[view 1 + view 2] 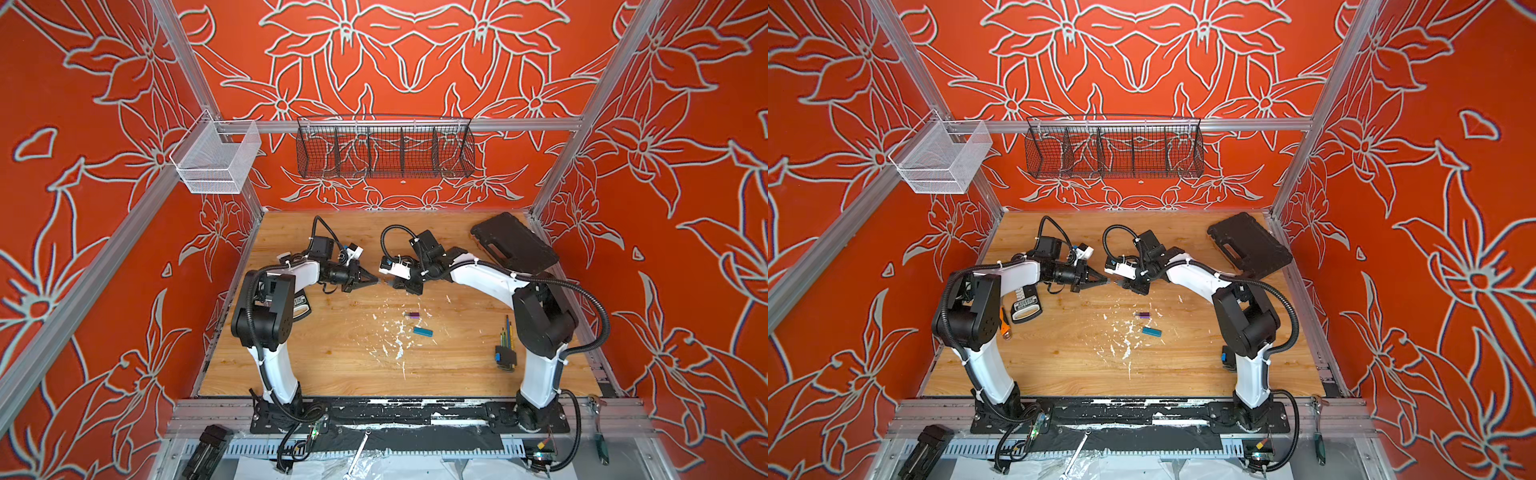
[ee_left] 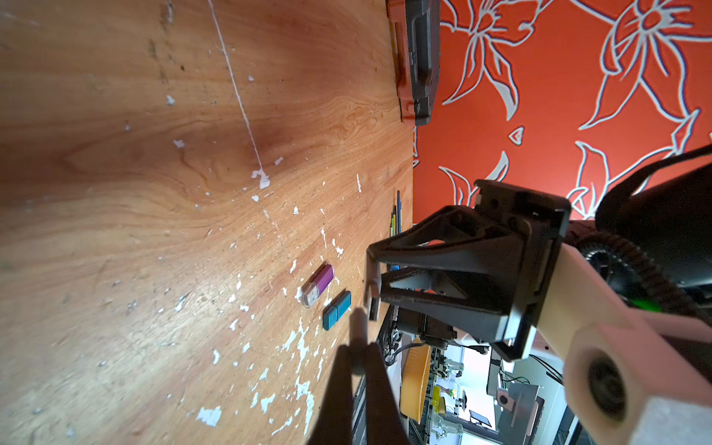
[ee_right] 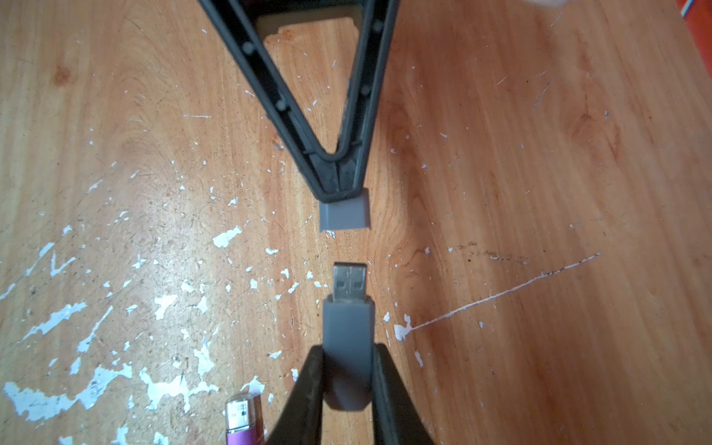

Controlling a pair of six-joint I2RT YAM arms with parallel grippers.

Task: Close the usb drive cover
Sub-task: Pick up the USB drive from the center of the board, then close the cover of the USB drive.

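My right gripper point(image 3: 348, 366) is shut on the grey usb drive point(image 3: 348, 327), whose bare metal plug point(image 3: 349, 283) points at the left gripper. My left gripper point(image 2: 360, 354) is shut on the small grey usb drive cover point(image 3: 344, 215), seen blurred in the left wrist view as well point(image 2: 360, 323). Cover and plug face each other in line, a short gap apart, above the wooden table point(image 1: 332, 353). In both top views the two grippers point(image 1: 374, 281) point(image 1: 392, 284) meet tip to tip over the middle rear of the table.
A purple usb drive point(image 1: 412, 315) and a teal one point(image 1: 422, 331), both capped, lie on the table in front of the grippers. A black case point(image 1: 513, 243) sits at the back right, a hex key set point(image 1: 505, 351) by the right arm, a tape measure point(image 1: 1025, 305) under the left arm.
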